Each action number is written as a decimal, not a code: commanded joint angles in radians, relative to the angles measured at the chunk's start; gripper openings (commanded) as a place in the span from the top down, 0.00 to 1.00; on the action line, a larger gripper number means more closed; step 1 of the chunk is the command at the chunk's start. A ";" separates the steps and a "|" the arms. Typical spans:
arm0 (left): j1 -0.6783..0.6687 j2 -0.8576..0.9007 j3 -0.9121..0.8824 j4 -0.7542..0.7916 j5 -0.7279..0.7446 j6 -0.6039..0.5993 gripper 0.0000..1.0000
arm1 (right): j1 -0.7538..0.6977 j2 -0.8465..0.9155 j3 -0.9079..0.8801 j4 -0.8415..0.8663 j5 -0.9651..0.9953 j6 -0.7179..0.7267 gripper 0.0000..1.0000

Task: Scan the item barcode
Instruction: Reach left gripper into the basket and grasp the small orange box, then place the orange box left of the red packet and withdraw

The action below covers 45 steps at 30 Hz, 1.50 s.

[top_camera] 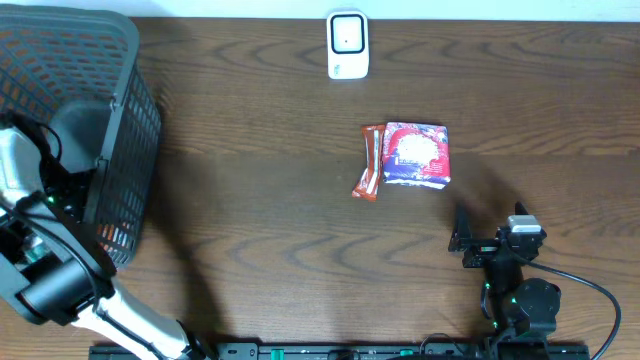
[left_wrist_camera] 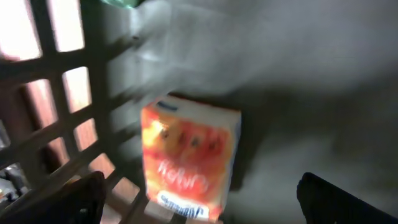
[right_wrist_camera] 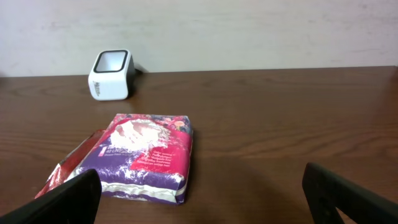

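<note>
An orange packet with a blue-and-white label lies on the floor of the dark basket, blurred in the left wrist view. My left gripper hangs open just above it, one finger on each side, touching nothing. A purple and pink packet lies flat on the table, a red-brown bar against its left side. The white scanner stands at the far edge. My right gripper is open and empty, raised, near the front of that packet.
The black mesh basket fills the table's far left corner, and the left arm reaches into it over the near rim. Bare brown wood lies between the basket and the packets. A pale wall stands behind the scanner.
</note>
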 commanded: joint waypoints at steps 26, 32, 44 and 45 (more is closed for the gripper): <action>-0.003 -0.430 0.062 0.465 0.005 0.148 0.93 | -0.018 -0.006 -0.002 -0.004 0.009 0.000 0.01; -0.026 -0.716 0.061 0.631 0.006 0.223 0.93 | -0.018 -0.006 -0.002 -0.004 0.009 0.000 0.01; -0.653 -0.674 0.042 0.713 0.084 0.278 0.93 | -0.018 -0.006 -0.002 -0.004 0.009 0.000 0.01; -0.740 -0.616 0.042 0.714 0.084 0.335 0.93 | -0.018 -0.006 -0.002 -0.003 0.009 0.000 0.01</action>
